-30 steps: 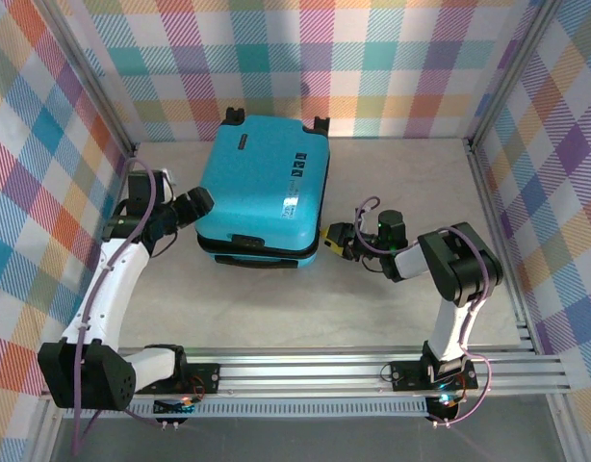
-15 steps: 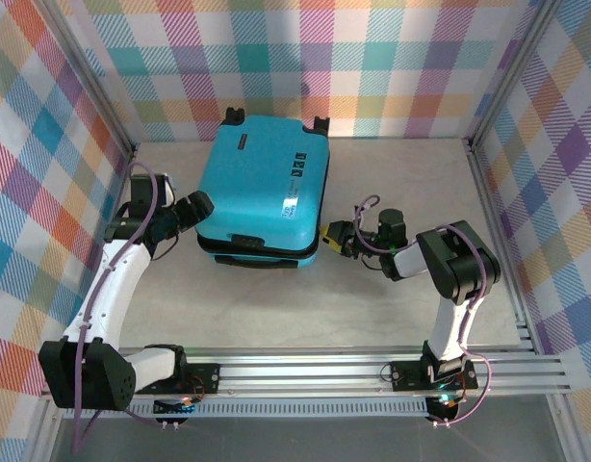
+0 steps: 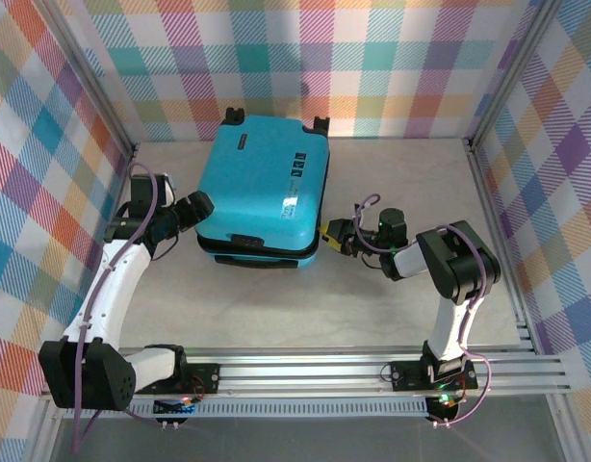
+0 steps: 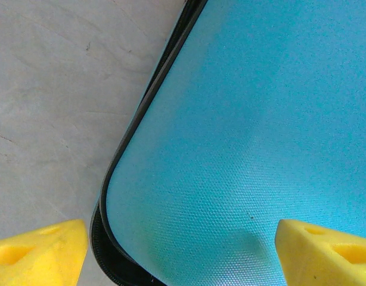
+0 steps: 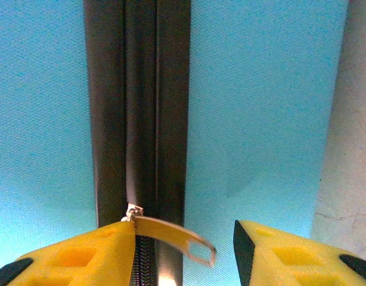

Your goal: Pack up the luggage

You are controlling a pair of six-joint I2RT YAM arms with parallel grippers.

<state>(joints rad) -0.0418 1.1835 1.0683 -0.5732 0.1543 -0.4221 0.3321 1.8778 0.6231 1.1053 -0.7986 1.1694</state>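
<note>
**Shut luggage, a pincer at each side**

Turquoise luggage (image 3: pixel 262 188) lies flat and closed on the desk (image 3: pixel 392 308), left of centre and toward the back wall. The left pincer (image 3: pixel 195 205) is at its left near corner with yellow fingers (image 4: pixel 40 253) spread wide and gripping nothing. Between them the wrist view shows shell and black zipper band (image 4: pixel 104 247). The right pincer (image 3: pixel 328 237) is at the right near corner, partly open and facing the band. The metal zipper pull (image 5: pixel 174 238) pokes into the gap and touches one finger, not clamped.

plaid walls (image 3: pixel 372 58), grey table (image 3: pixel 276 308), alu rail (image 3: pixel 305 371)
</note>
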